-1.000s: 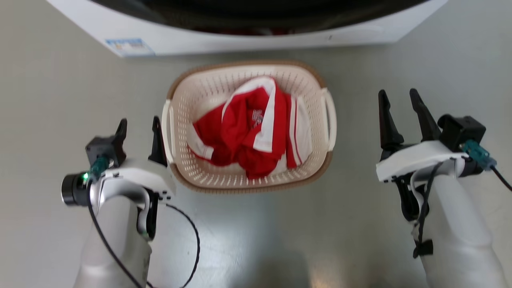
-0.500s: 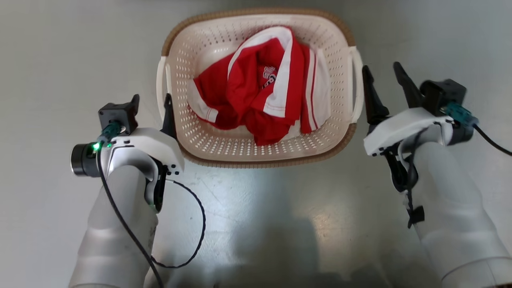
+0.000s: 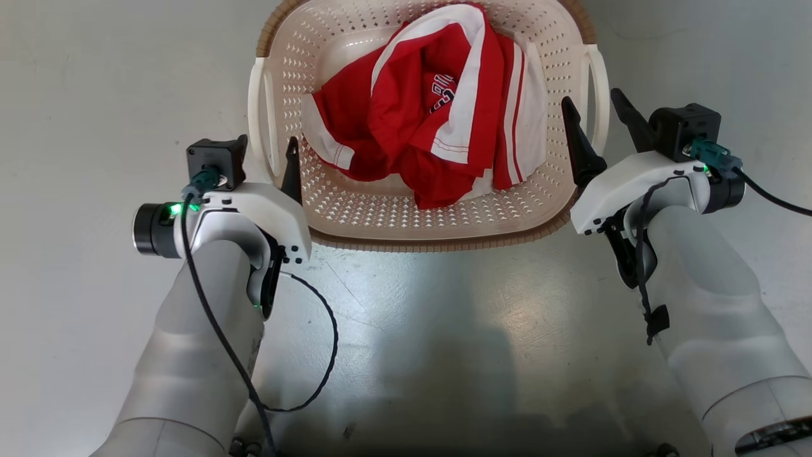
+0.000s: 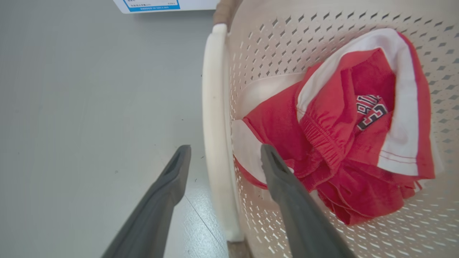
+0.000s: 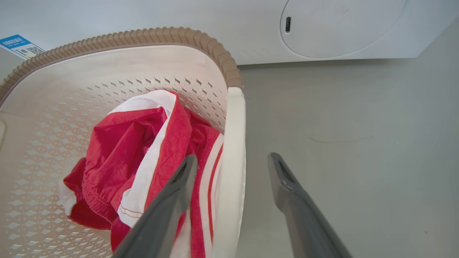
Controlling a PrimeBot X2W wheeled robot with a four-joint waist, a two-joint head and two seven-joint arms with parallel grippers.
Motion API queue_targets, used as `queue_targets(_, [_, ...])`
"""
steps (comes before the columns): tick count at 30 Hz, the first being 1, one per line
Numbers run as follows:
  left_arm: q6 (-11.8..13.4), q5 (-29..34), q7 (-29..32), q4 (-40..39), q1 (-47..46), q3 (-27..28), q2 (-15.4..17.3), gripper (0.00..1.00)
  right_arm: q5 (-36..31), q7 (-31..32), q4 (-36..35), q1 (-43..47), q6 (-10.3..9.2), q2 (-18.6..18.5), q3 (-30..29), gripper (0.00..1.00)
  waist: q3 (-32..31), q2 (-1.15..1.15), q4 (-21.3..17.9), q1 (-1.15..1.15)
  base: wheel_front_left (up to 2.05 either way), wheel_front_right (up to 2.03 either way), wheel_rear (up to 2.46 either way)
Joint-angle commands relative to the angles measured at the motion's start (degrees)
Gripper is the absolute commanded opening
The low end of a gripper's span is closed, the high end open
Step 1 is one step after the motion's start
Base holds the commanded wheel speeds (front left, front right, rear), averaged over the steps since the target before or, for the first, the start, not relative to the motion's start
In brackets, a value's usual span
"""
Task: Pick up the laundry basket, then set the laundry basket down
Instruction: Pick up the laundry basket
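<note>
Found fingers (image 4: 168, 190) of left gripper (image 4: 226, 148) spread wide, one on each side of the left white handle (image 4: 215, 118) of the laundry basket (image 3: 406, 246): outer finger over the floor (image 3: 444, 330), inner finger inside the basket wall. Found the same at right gripper (image 5: 233, 157): fingers spread, right white handle (image 5: 233, 143) between them, inner finger over the red and white garment (image 3: 438, 108). Cannot tell whether any finger touches a handle. Logged basket at upper middle of head frame, upright on grey floor, between the two grippers, top rim cut by frame edge. Saw garment crumpled inside, dark lettering on the red cloth. Noted white washer (image 5: 322, 32) just behind basket along top of right wrist frame, blue label (image 5: 18, 44) at its upper left.
</note>
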Motion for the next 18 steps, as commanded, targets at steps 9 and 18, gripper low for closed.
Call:
queue_targets(9, [0.78,-4.60,-0.34,3.03,-2.00,-3.99,1.38,1.00,3.96,-0.38,3.10,-0.90,0.35,1.18,5.10,1.00,1.15,0.00,0.99,0.00,0.00,0.00,0.00])
queue_targets(18, [1.67,-8.52,-0.34,4.30,-3.60,-8.82,1.38,0.35,5.46,-0.38,6.41,-2.54,0.35,1.18,6.89,0.42,1.74,0.00,1.42,0.00,0.00,0.00,0.00])
